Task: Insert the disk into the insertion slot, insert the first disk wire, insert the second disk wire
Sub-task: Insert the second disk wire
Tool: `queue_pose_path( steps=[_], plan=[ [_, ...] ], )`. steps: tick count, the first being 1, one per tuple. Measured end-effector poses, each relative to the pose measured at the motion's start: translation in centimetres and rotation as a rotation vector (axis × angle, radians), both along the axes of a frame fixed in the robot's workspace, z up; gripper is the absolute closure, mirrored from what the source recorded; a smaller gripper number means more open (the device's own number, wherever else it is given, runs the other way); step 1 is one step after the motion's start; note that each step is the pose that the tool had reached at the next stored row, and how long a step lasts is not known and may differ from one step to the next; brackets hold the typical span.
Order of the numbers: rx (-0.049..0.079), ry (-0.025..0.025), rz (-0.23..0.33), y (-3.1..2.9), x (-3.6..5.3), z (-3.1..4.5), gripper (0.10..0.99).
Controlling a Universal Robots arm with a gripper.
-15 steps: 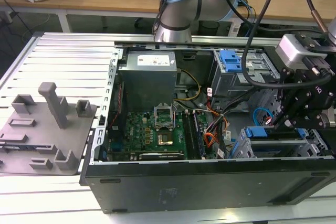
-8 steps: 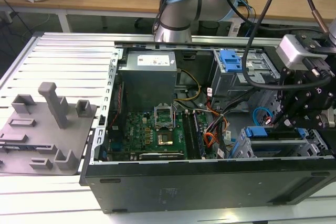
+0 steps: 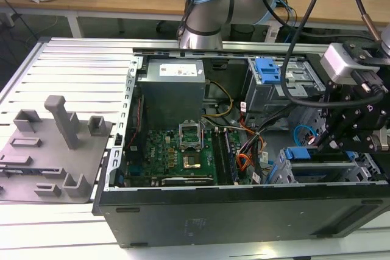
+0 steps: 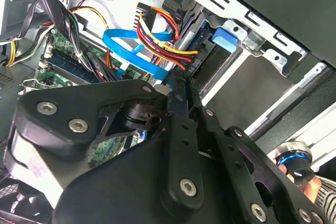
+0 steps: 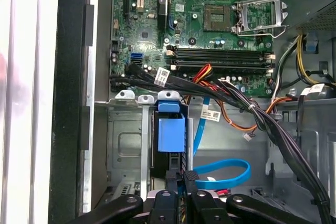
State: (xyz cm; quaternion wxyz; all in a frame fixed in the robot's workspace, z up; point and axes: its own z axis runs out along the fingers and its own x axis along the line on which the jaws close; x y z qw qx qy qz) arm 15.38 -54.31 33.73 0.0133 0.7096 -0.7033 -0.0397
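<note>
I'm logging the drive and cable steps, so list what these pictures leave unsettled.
- Disk: in the first wrist view its blue carrier shows, but how deep it sits in the insertion slot is hidden.
- Second disk wire: its plug end runs behind the gripper.
- Gripper in the second wrist view: fingertips reach among the cables; what they touch is hidden.

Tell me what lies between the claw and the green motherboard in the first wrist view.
In the first wrist view, between the claw and the green motherboard sit a bright blue plastic carrier tab, the thin light-blue flat cable and a black wire bundle.
</note>
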Motion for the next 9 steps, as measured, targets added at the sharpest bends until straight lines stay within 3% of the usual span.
queue_pose_path(
  steps=[8, 9],
  plan=[
    [0.002, -0.0001, 0.000, -0.03, 0.00, -0.25, 0.914],
    [0.001, -0.0001, 0.000, -0.03, 0.00, -0.18, 0.851]
  ],
)
